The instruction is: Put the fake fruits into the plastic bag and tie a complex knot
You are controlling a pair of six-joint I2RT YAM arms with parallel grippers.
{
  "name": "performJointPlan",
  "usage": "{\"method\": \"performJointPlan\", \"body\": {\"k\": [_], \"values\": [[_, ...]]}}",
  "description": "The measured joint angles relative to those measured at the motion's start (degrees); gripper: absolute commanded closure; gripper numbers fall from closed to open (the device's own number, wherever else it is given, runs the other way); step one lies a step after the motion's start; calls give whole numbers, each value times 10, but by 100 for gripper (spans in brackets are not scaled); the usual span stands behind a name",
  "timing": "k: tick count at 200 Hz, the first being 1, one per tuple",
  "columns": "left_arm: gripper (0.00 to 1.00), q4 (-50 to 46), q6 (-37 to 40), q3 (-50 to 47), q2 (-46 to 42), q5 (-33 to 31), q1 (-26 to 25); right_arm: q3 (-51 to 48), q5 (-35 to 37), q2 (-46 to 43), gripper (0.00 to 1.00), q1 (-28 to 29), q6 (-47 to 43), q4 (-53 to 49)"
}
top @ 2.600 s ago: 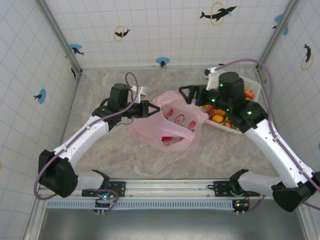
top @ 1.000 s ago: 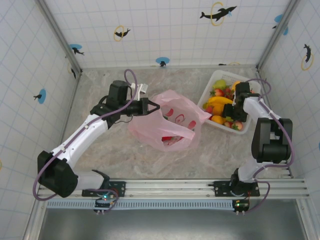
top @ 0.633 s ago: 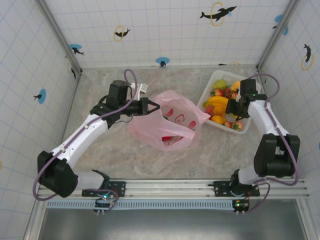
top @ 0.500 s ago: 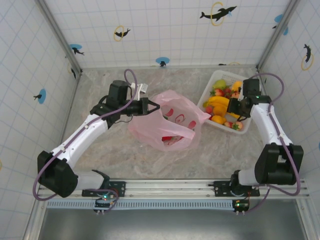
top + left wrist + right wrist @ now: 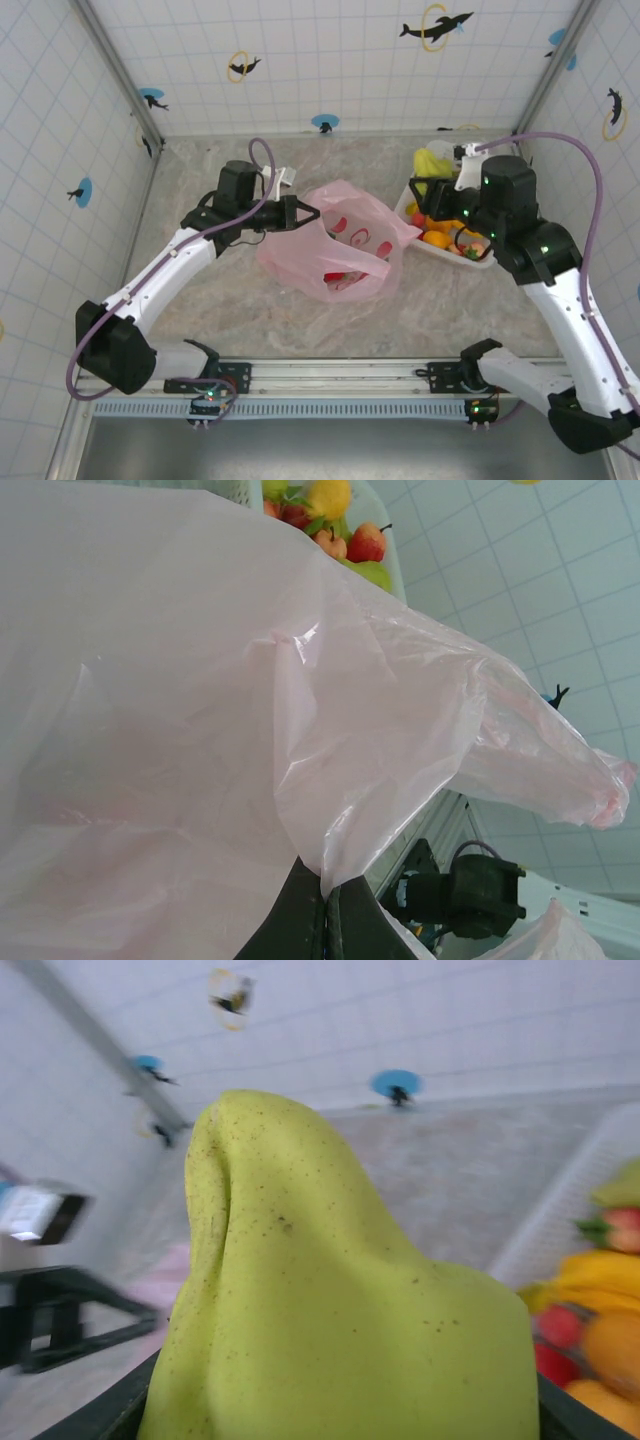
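The pink plastic bag lies mid-table, some red fruit showing through its thin skin. My left gripper is shut on the bag's upper left rim, and in the left wrist view its fingertips pinch a fold of the bag's film. My right gripper hangs above the near-left end of the white basket, shut on a yellow-green speckled fruit. That fruit bulks large in the right wrist view and covers the jaws. No knot is visible.
The basket holds several fruits: oranges, bananas, strawberries; they also show at the right. The enclosure's tiled walls stand close behind and beside the basket. Bare marble table lies left of and in front of the bag.
My right arm has risen out of the basket with the yellow-green fruit and swung left toward the bag. The left gripper has kept its hold on the bag's rim.
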Motion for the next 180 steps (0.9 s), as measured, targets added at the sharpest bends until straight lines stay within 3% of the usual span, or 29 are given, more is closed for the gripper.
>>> {"method": "performJointPlan", "body": {"k": [41, 76, 107, 180], "values": [[100, 0, 0, 0, 0, 0, 0, 8, 27, 57, 44, 170, 27, 50], [100, -13, 4, 12, 1, 0, 0, -9, 32, 128, 44, 238, 33, 74], [100, -34, 20, 25, 2, 0, 0, -59, 47, 134, 44, 239, 31, 74], [100, -116, 107, 57, 11, 5, 0, -163, 68, 99, 45, 158, -14, 74]]}}
